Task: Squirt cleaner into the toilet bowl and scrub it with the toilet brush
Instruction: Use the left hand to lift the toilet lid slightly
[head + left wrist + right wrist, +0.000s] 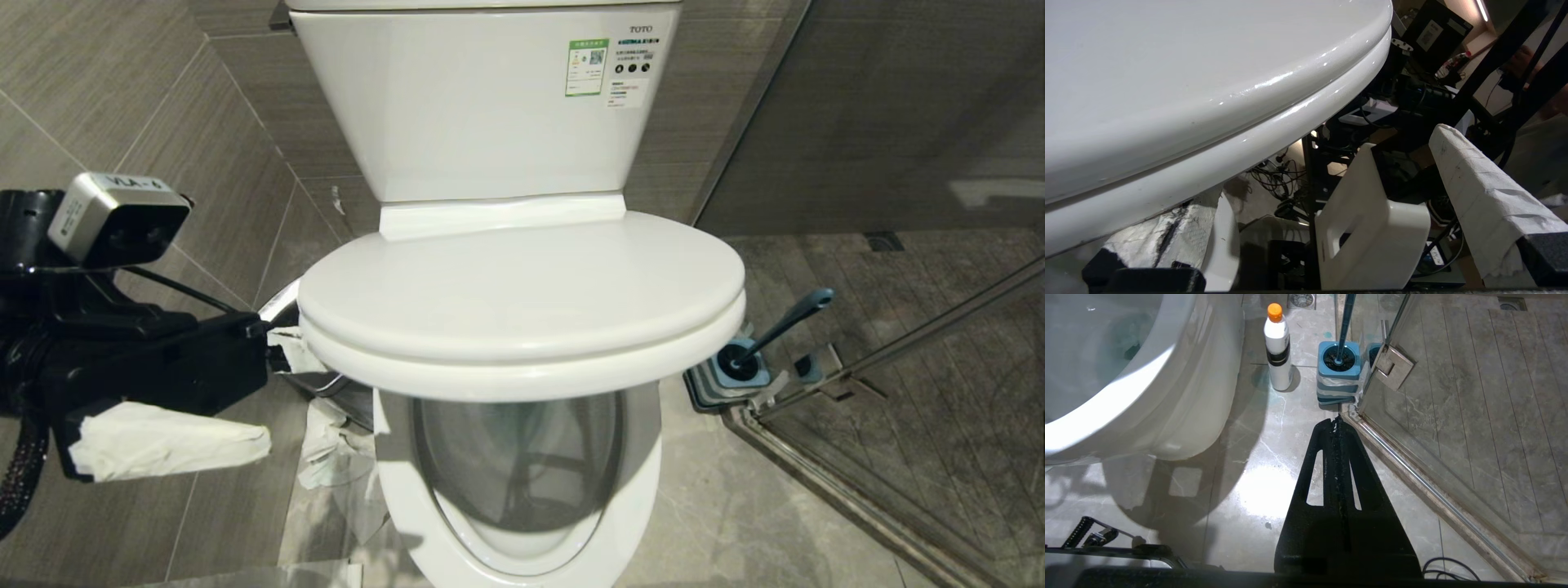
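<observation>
I am holding my left gripper (pixel 269 392) at the left flank of the toilet bowl (pixel 522 523), its fingers (pixel 171 441) spread wide and released, each wrapped in white tissue. The head view is showing the lid (pixel 522 294) and seat tilted partly up together off the bowl, with the bowl's front rim showing below them. My left wrist camera is looking along the underside edge of that lid (pixel 1208 81) and seat from close by: one wrapped finger (pixel 1486 196) is standing clear of the seat, the other (pixel 1163 237) is sitting just under the seat's edge, and I cannot tell whether it is touching.

My right gripper (pixel 1336 420) is hanging low over the floor, out of the head view; only its own camera is showing it, fingers clenched together on nothing. That same view is giving me the cleaner (pixel 1278 347), upright on the floor between the toilet base and the brush holder (pixel 1338 371), which the head view is hiding behind the seat. The toilet brush (pixel 1345 322) is standing in its holder beside the glass shower door (pixel 1453 396); from the head camera I am seeing its handle (pixel 788 322) leaning out to the right of the bowl.
</observation>
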Motion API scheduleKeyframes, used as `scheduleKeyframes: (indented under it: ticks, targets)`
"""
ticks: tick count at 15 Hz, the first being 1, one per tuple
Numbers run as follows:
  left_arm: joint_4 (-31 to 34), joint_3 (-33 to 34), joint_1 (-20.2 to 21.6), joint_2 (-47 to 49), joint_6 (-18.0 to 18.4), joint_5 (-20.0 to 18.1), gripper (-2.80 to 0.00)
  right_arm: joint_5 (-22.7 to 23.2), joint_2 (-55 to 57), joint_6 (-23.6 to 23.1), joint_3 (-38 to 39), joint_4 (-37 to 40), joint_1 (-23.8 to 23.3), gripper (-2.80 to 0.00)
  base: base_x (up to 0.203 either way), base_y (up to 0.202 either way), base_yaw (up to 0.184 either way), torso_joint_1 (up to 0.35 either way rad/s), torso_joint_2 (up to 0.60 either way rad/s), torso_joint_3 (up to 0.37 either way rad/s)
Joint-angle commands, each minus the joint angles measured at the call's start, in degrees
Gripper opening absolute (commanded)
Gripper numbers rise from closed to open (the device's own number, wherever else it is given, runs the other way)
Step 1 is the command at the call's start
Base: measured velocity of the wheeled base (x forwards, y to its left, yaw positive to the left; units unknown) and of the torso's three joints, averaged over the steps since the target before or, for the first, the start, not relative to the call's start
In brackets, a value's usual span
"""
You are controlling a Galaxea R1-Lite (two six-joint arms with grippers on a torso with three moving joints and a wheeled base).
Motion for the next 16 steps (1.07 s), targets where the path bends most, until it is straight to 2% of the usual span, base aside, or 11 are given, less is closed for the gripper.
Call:
scheduleKeyframes:
  ticks: [1, 11, 16]
  targets:
    - [0.2, -3.4, 0.6, 1.9, 0.1, -0.2, 0.00, 0.0, 0.1, 0.0, 0.0, 0.0, 0.0, -2.80, 0.000, 0.000, 0.000, 0.000, 0.00, 0.000]
    - [1.8, -24.6, 2.2, 12.7, -0.1, 0.0, 0.00, 0.0, 0.1, 0.0, 0.0, 0.0, 0.0, -2.80, 0.000, 0.000, 0.000, 0.000, 0.00, 0.000]
    - [12.1, -38.4, 4.8, 17.5, -0.1, 0.3, 0.00, 0.0, 0.1, 0.0, 0.0, 0.0, 0.1, -2.80, 0.000, 0.000, 0.000, 0.000, 0.00, 0.000]
